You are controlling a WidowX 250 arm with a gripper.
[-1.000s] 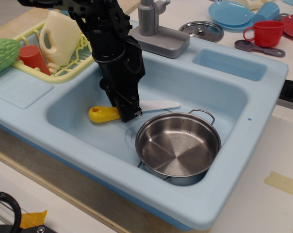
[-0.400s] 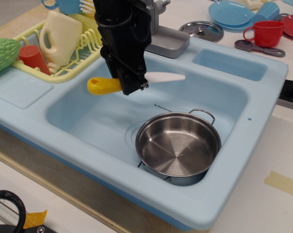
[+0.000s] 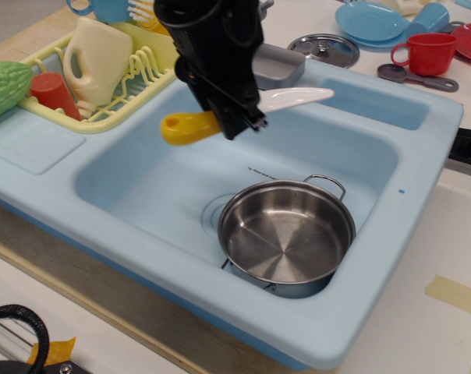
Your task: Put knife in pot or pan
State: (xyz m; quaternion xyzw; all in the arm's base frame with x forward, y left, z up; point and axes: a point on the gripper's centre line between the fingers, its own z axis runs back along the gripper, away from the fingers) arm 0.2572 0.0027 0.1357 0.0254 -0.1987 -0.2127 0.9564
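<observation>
We are holding the knife [image 3: 243, 113] in the air above the sink [image 3: 142, 183], our jaws clamped on it where the yellow handle meets the white blade, so it is hanging roughly level. We are carrying it high, probably to clear the rim of the pot [image 3: 286, 234], which is sitting low in the basin, right of the knife

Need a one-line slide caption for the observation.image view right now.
Gripper holds the yellow-handled knife in mid-air above the blue sink, up-left of the empty steel pot.
</observation>
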